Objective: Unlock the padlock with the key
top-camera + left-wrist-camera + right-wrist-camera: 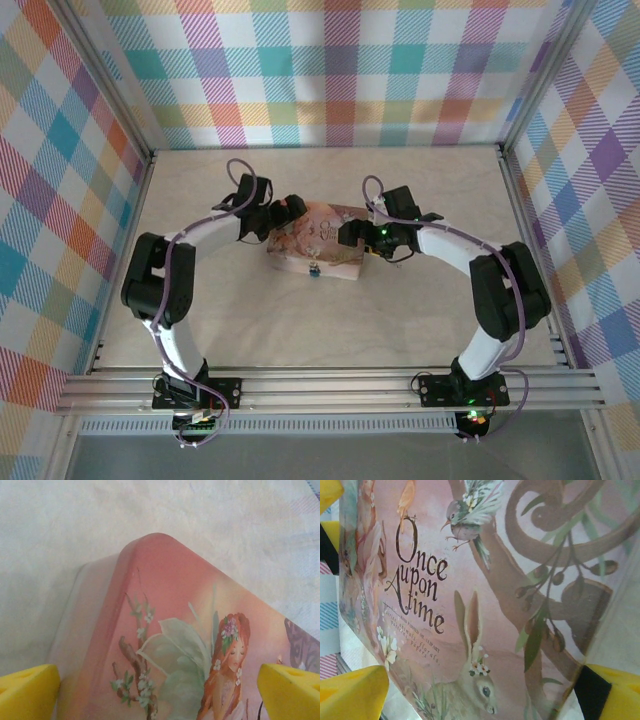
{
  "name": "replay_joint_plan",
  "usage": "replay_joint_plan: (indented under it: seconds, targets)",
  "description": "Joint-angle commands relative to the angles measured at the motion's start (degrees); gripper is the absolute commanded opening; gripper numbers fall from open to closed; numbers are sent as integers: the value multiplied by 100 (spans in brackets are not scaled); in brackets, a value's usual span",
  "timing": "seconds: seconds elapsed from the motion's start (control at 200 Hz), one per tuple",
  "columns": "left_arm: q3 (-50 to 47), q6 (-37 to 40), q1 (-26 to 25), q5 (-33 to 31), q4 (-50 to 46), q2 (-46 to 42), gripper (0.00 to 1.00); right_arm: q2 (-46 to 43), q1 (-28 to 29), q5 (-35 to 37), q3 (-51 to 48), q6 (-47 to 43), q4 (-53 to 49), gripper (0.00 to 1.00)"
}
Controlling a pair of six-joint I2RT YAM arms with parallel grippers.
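Looking down from above, you have a pink rectangular tin box with a painted storybook lid lying in the middle of the pale mottled tabletop, and both arms curve in to meet over it. The tiny padlock with a blue body hangs against the tin's near side wall, about midway along it, closer to the arm bases than either hand. Your left hand sits over the tin's left end, spread wide and gripping nothing. In its wrist view the yellow fingertips stand far apart, one just outside the lid's edge and the other over the lid beside the red-haired fairy. Your right hand sits over the tin's right end, also wide open and empty. Its yellow fingertips frame the lid very closely, with the lettering "Once upon a time", a rabbit and a small bird between them. You cannot tell from these views whether either hand touches the lid.
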Motion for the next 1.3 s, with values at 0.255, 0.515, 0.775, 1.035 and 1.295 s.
replay_joint_plan:
  seconds: [0.255,0.515,0.775,1.035,1.295]
  targets:
    - [1142,376,78,300,-441,687,100,-378,-315,585,13,-326,-89,100]
    - [1455,783,248,-25,-770,233,100,-1403,-861,1423,-610,-811,-1117,98]
    - [447,990,48,102,-317,-1067,100,-1452,-948,1821,-688,-1136,-1688,87]
    - [-770,702,-176,-113,-167,-2434,100,-924,-948,1898,-513,-1253,-1856,74]
    - [-1437,486,-196,-248,-306,-3248,100,-484,-946,1921,-341,-1369,-1943,65]
